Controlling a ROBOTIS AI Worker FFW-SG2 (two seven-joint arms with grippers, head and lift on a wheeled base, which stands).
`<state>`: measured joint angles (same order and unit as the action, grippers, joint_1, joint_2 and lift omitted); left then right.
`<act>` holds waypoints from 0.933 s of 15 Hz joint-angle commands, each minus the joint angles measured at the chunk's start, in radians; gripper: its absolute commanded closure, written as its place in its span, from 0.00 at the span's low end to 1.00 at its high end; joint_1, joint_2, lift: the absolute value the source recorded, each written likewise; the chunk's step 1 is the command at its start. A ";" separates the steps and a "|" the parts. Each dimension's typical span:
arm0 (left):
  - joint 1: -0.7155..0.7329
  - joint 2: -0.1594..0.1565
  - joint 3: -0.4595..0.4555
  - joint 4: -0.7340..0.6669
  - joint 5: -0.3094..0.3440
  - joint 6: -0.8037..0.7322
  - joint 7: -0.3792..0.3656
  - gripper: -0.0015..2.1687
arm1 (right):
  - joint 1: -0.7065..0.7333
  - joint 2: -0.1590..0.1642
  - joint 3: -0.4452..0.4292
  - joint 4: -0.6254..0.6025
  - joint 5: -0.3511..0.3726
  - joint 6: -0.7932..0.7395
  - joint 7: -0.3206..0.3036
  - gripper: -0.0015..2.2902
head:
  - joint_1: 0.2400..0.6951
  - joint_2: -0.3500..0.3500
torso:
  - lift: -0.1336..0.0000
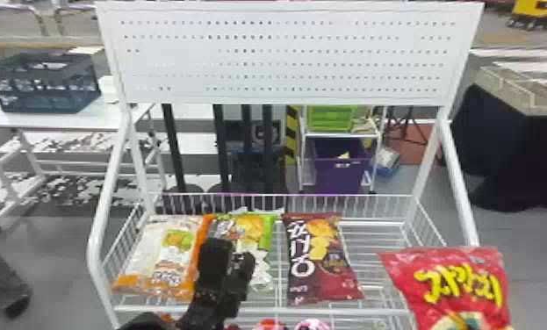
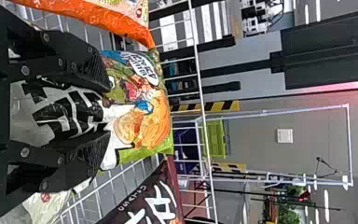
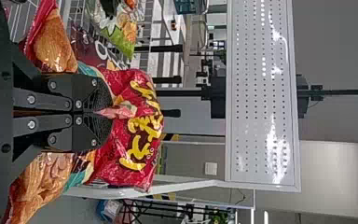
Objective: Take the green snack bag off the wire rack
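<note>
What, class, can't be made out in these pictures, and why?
Green snack bag's middle, head view: behind the left gripper.
Red snack bag's lower end, head view: cut off by the bottom edge.
Its pinched part, right wrist view: covered by the right gripper.
Orange-and-white bag's rest, left wrist view: beyond the top edge.

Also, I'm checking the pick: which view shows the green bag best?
The left wrist view: the green bag is largest there, between and beyond the left gripper's parted fingers. The head view shows it on the rack, partly behind that gripper; the right wrist view, farther off and cut off.
</note>
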<state>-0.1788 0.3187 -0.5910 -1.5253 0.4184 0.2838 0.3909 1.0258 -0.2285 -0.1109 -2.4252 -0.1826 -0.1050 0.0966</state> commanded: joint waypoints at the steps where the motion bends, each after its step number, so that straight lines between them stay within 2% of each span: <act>1: 0.022 0.008 0.016 -0.036 0.002 0.007 0.000 0.80 | -0.001 0.000 0.000 0.000 0.000 0.000 0.000 0.95 | 0.57 0.50 | 1.00; 4: 0.047 0.013 0.019 -0.092 -0.006 0.013 0.016 0.80 | -0.004 -0.005 0.000 -0.005 -0.001 0.003 0.000 0.95 | 0.57 0.50 | 1.00; 8: 0.114 0.023 0.076 -0.222 -0.007 0.007 0.037 0.80 | -0.003 -0.008 -0.001 -0.005 -0.005 0.000 0.000 0.95 | 0.57 0.50 | 1.00; 12: 0.282 0.076 0.197 -0.492 -0.023 0.004 0.057 0.80 | -0.004 -0.006 0.000 -0.005 -0.001 0.000 0.000 0.95 | 0.57 0.50 | 1.00; 14: 0.407 0.111 0.295 -0.602 -0.032 -0.014 0.054 0.80 | -0.006 -0.008 0.000 -0.003 -0.006 0.000 0.000 0.95 | 0.57 0.50 | 1.00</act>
<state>0.1467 0.4077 -0.3584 -2.0523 0.3916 0.2832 0.4468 1.0215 -0.2352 -0.1108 -2.4294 -0.1856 -0.1049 0.0966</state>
